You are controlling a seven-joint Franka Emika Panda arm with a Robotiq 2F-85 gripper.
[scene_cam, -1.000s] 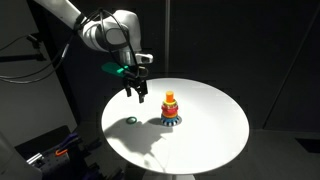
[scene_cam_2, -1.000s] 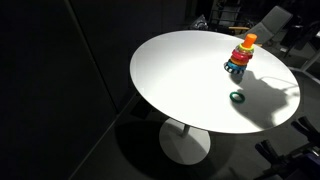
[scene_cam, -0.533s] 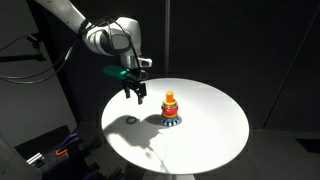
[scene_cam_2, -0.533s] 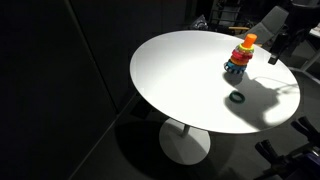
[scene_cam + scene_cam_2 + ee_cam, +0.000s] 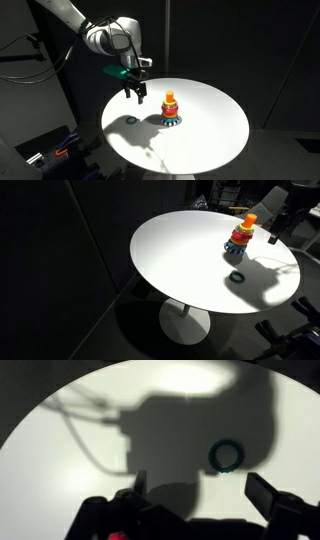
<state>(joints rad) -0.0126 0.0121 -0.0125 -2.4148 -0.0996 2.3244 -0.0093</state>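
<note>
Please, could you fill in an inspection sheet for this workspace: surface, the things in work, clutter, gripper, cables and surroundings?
Surface: round white table; a large shadow falls on it.
Job's things: coloured ring stack standing upright; one green ring lying flat, apart from the stack.
Clutter: nothing seen.
Gripper: gripper open and empty, above the table near the green ring, touching nothing.
Cables: dark cables at the edge of an exterior view, off the table.
Surroundings: dark room; low equipment with red parts beside the table, details unclear.

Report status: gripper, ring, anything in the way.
Gripper open, empty, above table. Ring flat, untouched. Stacker stands apart; nothing between gripper and ring.
</note>
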